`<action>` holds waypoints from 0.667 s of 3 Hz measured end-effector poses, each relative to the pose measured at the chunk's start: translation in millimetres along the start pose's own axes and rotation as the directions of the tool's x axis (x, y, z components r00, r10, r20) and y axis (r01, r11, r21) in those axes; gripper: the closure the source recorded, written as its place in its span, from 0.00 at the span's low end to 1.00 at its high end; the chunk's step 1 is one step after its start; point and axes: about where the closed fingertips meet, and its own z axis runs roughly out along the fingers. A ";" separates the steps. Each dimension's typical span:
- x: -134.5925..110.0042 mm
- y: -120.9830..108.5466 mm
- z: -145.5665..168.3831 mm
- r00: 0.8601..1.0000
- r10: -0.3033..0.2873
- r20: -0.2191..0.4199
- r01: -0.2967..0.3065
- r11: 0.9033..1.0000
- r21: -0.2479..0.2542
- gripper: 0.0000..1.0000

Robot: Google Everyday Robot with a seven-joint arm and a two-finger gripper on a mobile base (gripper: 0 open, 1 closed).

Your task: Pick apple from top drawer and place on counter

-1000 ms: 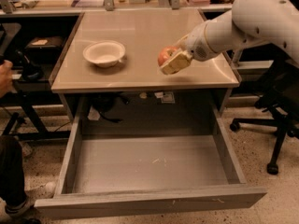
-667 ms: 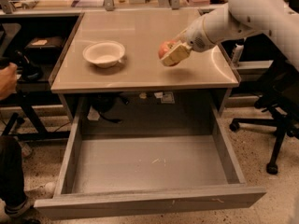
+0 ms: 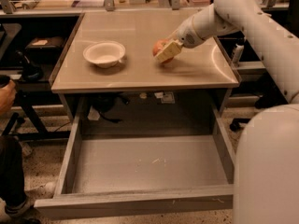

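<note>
Red-orange apple (image 3: 158,45) sat clamped between the closed fingers (image 3: 167,51) of the gripper (image 3: 163,54), low over the bench (image 3: 140,27), right of the white bowl (image 3: 104,54). Over the last second the gripper had shifted slightly left, farther from the bench's right edge. Top drawer (image 3: 149,164) stood open, apple out of it. Judgement: pick done; only release remained.
</note>
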 end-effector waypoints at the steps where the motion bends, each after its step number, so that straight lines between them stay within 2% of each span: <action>1: 0.4 -2.5 1.9 1.000 0.001 0.003 -0.001 1.000 0.001 0.81; 2: 0.4 -2.4 2.1 1.000 0.001 0.003 -0.001 1.000 0.001 0.58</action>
